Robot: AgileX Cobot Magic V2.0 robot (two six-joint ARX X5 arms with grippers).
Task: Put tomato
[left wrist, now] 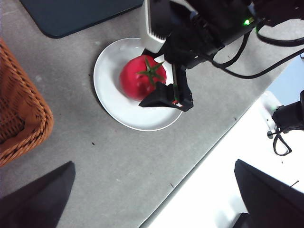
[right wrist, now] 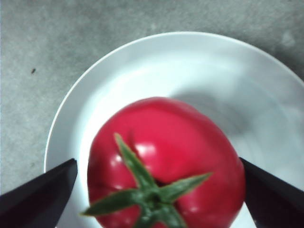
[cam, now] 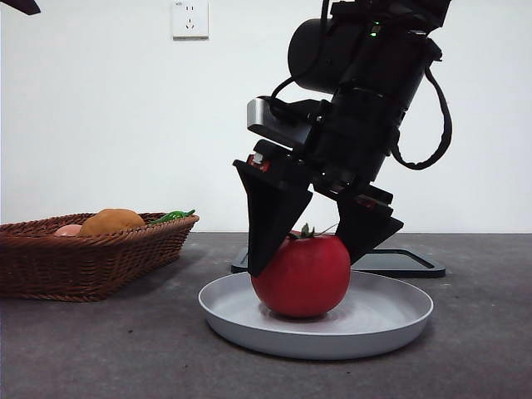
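The glossy red tomato [cam: 301, 278] [left wrist: 140, 78] [right wrist: 166, 156] with a green spiky stem rests upright on a shallow white plate [cam: 391, 312] [left wrist: 114, 104] [right wrist: 118, 80]. My right gripper [cam: 306, 264] [right wrist: 159, 190] reaches down over it, its jaws straddling the tomato on either side. They are open, and a thin strip of plate shows between one jaw and the fruit. My left gripper [left wrist: 156, 199] hangs high above the table, away from the plate, open with nothing between its jaws.
A brown wicker basket [cam: 83, 249] [left wrist: 19, 109] stands to the left, holding an orange-brown rounded item [cam: 112, 220], a pale pinkish item [cam: 68, 229] and something green [cam: 170, 217]. A dark flat mat [cam: 399, 262] [left wrist: 80, 14] lies behind the plate.
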